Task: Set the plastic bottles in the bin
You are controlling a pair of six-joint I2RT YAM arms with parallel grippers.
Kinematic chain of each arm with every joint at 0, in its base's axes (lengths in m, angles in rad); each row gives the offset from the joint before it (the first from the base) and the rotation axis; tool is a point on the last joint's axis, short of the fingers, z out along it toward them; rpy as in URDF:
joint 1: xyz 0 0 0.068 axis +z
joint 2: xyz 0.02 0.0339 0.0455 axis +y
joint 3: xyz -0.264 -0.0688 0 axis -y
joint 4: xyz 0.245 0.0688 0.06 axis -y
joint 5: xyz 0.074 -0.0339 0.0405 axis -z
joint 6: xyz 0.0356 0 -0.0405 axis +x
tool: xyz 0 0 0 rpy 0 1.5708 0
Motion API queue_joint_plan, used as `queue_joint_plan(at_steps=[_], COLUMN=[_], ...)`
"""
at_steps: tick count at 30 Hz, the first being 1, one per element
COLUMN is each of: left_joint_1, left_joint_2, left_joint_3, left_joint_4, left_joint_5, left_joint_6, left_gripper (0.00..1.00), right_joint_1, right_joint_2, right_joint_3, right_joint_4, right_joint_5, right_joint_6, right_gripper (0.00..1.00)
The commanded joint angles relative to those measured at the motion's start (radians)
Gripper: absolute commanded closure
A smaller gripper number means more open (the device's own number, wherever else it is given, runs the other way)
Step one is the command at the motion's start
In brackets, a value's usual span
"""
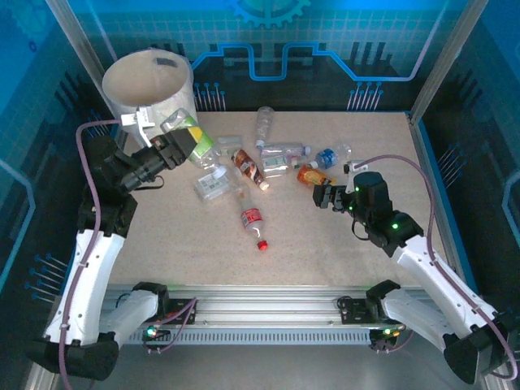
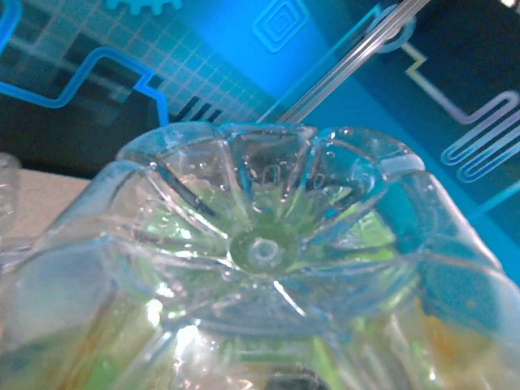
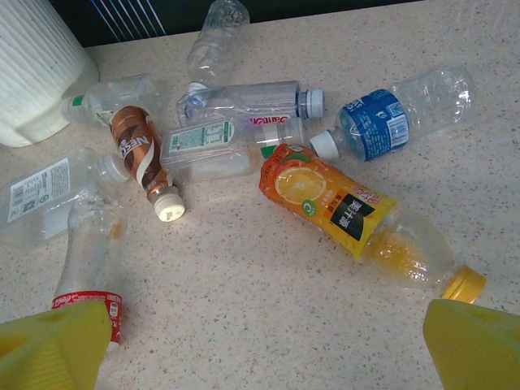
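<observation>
Starting up top: the left gripper (image 1: 187, 136) is clamped on a green-label bottle (image 1: 201, 142), held up just beside the one bin (image 1: 150, 81) at the back left of the table (image 1: 179, 252). The right gripper (image 1: 323, 197) hangs over the right side, near the loose bottles scattered mid-table. Closest to the arms is a red-label bottle (image 1: 253, 223), long axis roughly front to back, cap toward the near edge.

Left wrist cam: the green-label bottle's (image 2: 264, 248) ribbed base faces the lens dead on.

Right wrist cam: the right gripper (image 3: 264, 357) has its yellow fingertips (image 3: 53, 345) spread wide, nothing between them. I count nine bottles lying flat here. The orange juice bottle (image 3: 341, 211) runs diagonally, yellow cap at the lower right. The blue-label bottle (image 3: 382, 122) points its white cap left. The brown bottle (image 3: 138, 158) has its cap toward the camera. The red-label bottle (image 3: 89, 252) sits lower left — the rest are clear ones, clustered near the bin (image 3: 36, 69).
</observation>
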Motion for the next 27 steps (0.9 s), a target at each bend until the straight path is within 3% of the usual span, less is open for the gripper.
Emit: queue_joint_plan(at_steps=[1,11,15,27], left_joint_1=[0.006,0.047,0.066,0.244], left_joint_2=[0.032,0.146,0.18,0.573], left_joint_3=[0.043,0.137,0.256,0.608], left_joint_4=[0.119,0.187,-0.059,-0.144], left_joint_5=[0.055,0.074,-0.202,-0.483], left_joint_6=[-0.077,0.003,0.236,0.259], left_gripper=[0.53,0.53,0.51,0.55], right_joint_1=[-0.011,-0.009,-0.01,-0.005], right_joint_2=[0.009,0.012,0.022,0.019], right_joint_3=[0.04,0.049,0.066,0.093], right_joint_4=[0.035,0.033,0.026,-0.015], right_joint_5=[-0.017,-0.029,-0.028,-0.036], right_joint_6=[0.008,0.031,0.037,0.071], right_gripper=[0.0,0.0,0.01,0.02])
